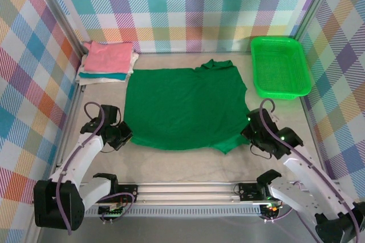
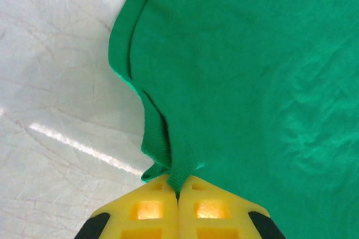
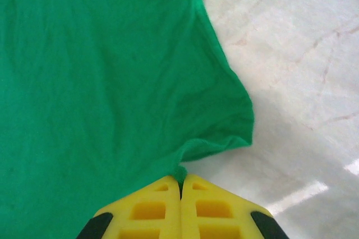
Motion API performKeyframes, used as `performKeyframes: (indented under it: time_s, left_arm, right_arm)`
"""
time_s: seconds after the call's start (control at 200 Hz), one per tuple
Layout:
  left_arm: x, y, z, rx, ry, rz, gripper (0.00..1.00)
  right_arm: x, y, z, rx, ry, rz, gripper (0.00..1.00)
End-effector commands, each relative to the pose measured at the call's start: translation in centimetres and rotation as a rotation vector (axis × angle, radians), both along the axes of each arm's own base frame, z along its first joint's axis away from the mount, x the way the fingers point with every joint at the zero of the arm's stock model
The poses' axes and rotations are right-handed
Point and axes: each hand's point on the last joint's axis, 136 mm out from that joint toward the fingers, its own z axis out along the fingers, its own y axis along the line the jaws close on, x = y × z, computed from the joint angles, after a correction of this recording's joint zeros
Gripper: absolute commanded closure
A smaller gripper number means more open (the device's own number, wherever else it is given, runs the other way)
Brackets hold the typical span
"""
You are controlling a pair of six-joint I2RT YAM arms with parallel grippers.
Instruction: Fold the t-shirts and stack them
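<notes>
1. Cloth spread flat: dark green t-shirt (image 1: pixel 185 106), ready for folding.
2. Left gripper (image 2: pixel 178 185) clenches its near-left edge, right gripper (image 3: pixel 180 180) its near-right edge, likely to lift both evenly.
3. Folded shirts (image 1: pixel 108 60) wait past its far-left corner, the stacking spot.

A plain green short-sleeved cloth t-shirt (image 1: pixel 182 106) lies spread flat mid-table, and a stack of folded pink, white and teal cloth shirts (image 1: pixel 107 57) sits at the far left corner.
</notes>
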Motion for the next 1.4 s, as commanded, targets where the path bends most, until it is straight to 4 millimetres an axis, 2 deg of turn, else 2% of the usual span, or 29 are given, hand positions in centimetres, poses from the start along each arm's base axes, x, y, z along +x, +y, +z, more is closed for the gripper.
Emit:
performKeyframes:
  time_s: [0.0, 0.21, 0.37, 0.7, 0.865, 1.07, 1.27, 1.395]
  left_arm:
    - [1.7, 0.6, 1.0, -0.019, -0.057, -0.002, 1.00]
    - [3.1, 1.3, 0.2, -0.002, -0.029, -0.036, 1.00]
    - [4.5, 1.5, 0.2, 0.015, -0.026, -0.063, 1.00]
    - [5.5, 2.3, 1.7, 0.071, -0.028, -0.089, 1.00]
    - [6.2, 3.0, 1.2, 0.089, -0.006, -0.088, 1.00]
    - [7.7, 3.3, 0.6, 0.104, 0.009, -0.096, 1.00]
    - [8.6, 3.5, 0.7, 0.118, 0.007, -0.101, 1.00]
    - [9.8, 3.5, 1.1, 0.117, -0.014, -0.105, 1.00]
  right_arm:
    - [2.9, 0.7, 1.5, 0.020, -0.082, 0.055, 1.00]
    - [6.3, 1.1, 1.5, 0.027, -0.087, 0.085, 1.00]
    - [8.3, 1.6, 0.5, 0.048, -0.055, 0.099, 1.00]
    - [10.1, 0.5, 1.9, 0.053, -0.077, 0.094, 1.00]
    - [11.4, 0.6, 2.0, 0.064, -0.075, 0.109, 1.00]
    - [12.5, 0.4, 1.1, 0.064, -0.055, 0.106, 1.00]
    - [13.3, 0.3, 1.6, 0.068, -0.067, 0.105, 1.00]
    - [14.5, 0.0, 1.6, 0.060, -0.070, 0.100, 1.00]
